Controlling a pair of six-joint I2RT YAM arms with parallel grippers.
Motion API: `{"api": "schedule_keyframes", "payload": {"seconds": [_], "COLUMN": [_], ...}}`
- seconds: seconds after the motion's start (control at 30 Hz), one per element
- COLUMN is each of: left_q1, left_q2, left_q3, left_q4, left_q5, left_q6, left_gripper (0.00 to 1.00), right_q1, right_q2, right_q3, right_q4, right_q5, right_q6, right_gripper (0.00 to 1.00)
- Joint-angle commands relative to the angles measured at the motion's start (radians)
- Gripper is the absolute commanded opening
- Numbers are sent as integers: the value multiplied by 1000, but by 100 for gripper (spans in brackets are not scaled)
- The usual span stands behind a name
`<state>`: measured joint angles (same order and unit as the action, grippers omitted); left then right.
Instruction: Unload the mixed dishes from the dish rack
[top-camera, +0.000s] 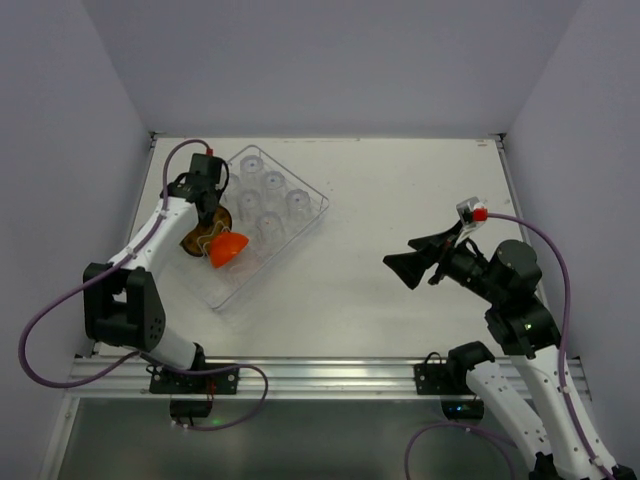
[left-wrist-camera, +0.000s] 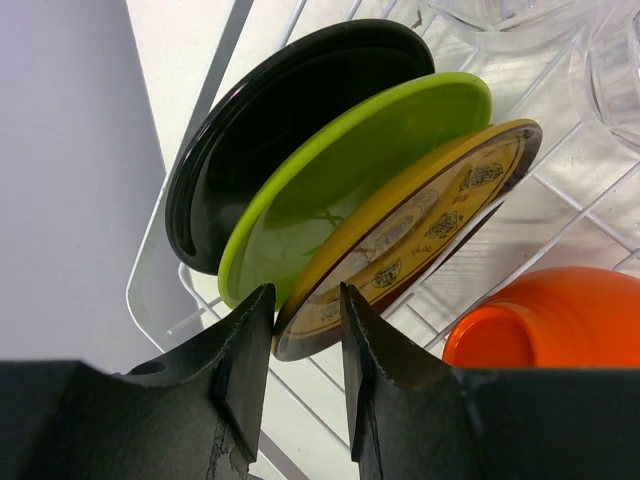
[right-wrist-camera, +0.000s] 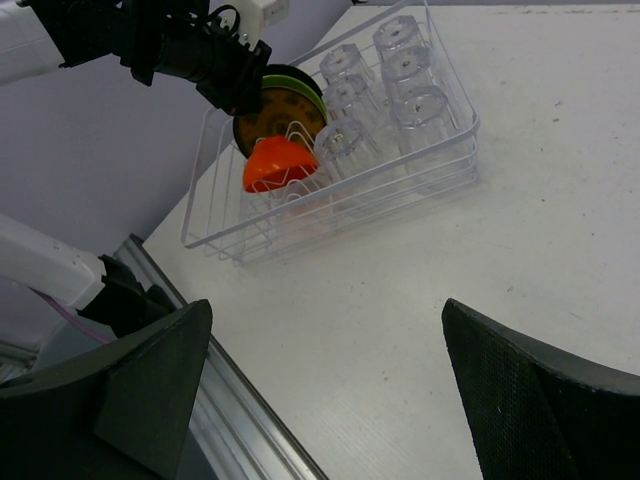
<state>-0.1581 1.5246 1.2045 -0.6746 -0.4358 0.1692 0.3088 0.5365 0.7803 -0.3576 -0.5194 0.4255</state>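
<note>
- The left pincer (left-wrist-camera: 305, 300) sits astride the rim of the yellow patterned plate (left-wrist-camera: 420, 225), one jaw on each side. I cannot tell whether it has actually bitten yet.
- That plate stands tilted in the dish rack (top-camera: 322, 205), just beside the lime-green plate (left-wrist-camera: 350, 170). The black plate (left-wrist-camera: 260, 120) is behind that, and the orange bowl (left-wrist-camera: 560, 320) sits close on the other side.
- To my eye, the jaws should grip only this one rim, firmly, without catching the green plate. The lift should then follow the plate's own tilt to clear the prongs and the bowl.
- The clear cups (right-wrist-camera: 400, 70) fill the rest of the rack.
- The right pincer (right-wrist-camera: 325, 310) hangs wide apart over the table (top-camera: 420, 180), well away and holding nothing.
</note>
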Motion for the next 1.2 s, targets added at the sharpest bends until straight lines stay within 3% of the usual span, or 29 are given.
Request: {"api": "schedule_keyframes", "payload": {"seconds": [0.0, 0.17, 0.3, 0.6, 0.7, 0.9, 1.17], "left_q1": [0, 0, 0, 0, -1, -8, -24], "left_q2": [-3, 20, 32, 46, 36, -29, -126], "left_q3": [21, 29, 43, 41, 36, 35, -26], "left_q4": [6, 9, 7, 17, 17, 40, 153], "left_q5": [32, 14, 14, 49, 42, -75, -96], "left_q6": [27, 24, 26, 32, 30, 32, 85], "left_gripper": [36, 34, 22, 13, 1, 0, 0], "right_q1": [7, 9, 10, 10, 9, 10, 10], "right_q2": [3, 8, 10, -1, -1, -13, -32], "right_q3": [2, 2, 8, 0, 0, 8, 7], "right_q4": [37, 37, 29, 31, 31, 37, 63], "right_q5": [-27, -24, -13, 4, 5, 12, 35], "right_q6": [2, 1, -2, -2, -1, 5, 18], "right_gripper": [99, 99, 99, 99, 99, 99, 99]}}
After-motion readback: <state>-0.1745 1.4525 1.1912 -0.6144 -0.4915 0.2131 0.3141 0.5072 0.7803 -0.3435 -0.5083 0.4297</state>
